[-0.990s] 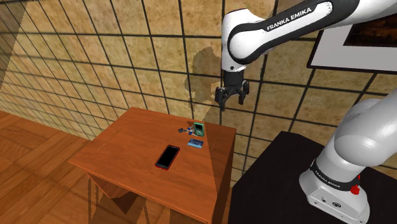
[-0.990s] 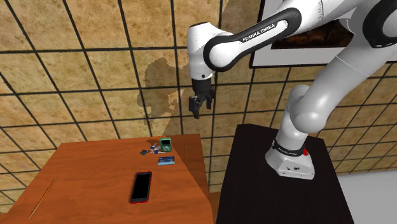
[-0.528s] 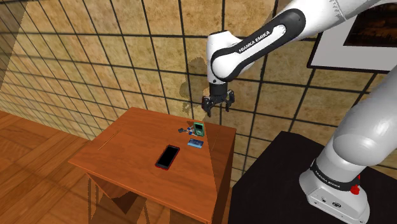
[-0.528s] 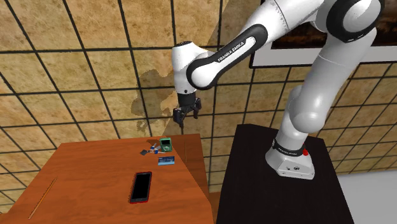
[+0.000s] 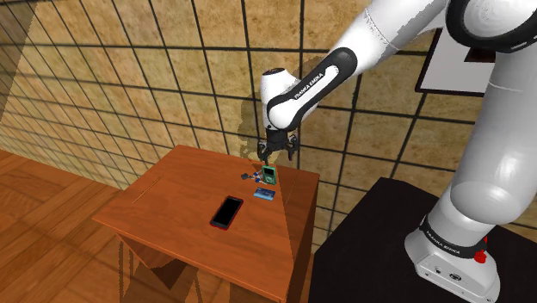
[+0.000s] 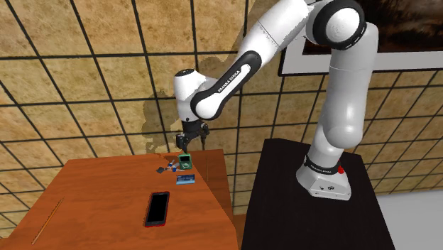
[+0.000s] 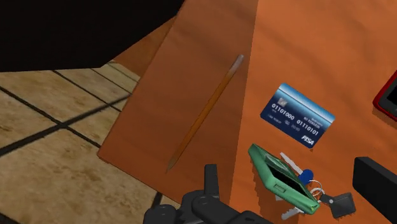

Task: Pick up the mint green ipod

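Gripper (image 5: 276, 157): fingers spread wide, empty.
Green ipod (image 7: 283, 182): flat, beneath the gap between the fingers, lying askew to them.
Approach: probably square the wrist first, then descend straight, avoiding the keys (image 7: 306, 173) alongside.

Light's uneven but warm across the scene. The arm (image 5: 314, 79) throws a soft, blotchy shadow (image 6: 155, 119) onto the tiled wall (image 5: 129, 86) just behind it, and deeper shade pools under the table (image 5: 172, 200).

Home rm: tiled wall (image 5: 129, 77), wood floor (image 5: 43, 207), framed pic (image 5: 452, 73), wooden table (image 5: 172, 215).
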Available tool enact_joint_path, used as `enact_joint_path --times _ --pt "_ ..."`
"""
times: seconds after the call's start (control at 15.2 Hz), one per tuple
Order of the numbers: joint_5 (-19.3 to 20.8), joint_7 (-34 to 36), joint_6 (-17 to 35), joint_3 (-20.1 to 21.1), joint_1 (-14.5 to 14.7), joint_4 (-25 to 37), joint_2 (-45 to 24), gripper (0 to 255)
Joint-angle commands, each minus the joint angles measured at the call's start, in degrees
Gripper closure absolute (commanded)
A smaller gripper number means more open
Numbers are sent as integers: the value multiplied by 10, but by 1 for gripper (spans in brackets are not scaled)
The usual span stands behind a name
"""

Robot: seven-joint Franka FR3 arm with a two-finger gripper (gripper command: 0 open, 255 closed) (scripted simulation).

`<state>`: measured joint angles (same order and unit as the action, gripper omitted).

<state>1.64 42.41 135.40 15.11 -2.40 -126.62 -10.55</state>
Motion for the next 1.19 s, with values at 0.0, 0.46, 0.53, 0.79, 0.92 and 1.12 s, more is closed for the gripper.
enact_joint_path --times 0.0,0.46,0.53,0.79,0.92,1.12 --pt "22 31 15 -8 6 33 -46 0" --pt "64 90 47 -37 29 116 -157 0" --pt "66 91 53 -38 30 116 -163 0" --pt "73 96 75 -44 34 117 -187 0" --pt "74 96 78 -44 34 118 -191 0" --pt "74 96 77 -44 34 119 -191 255"
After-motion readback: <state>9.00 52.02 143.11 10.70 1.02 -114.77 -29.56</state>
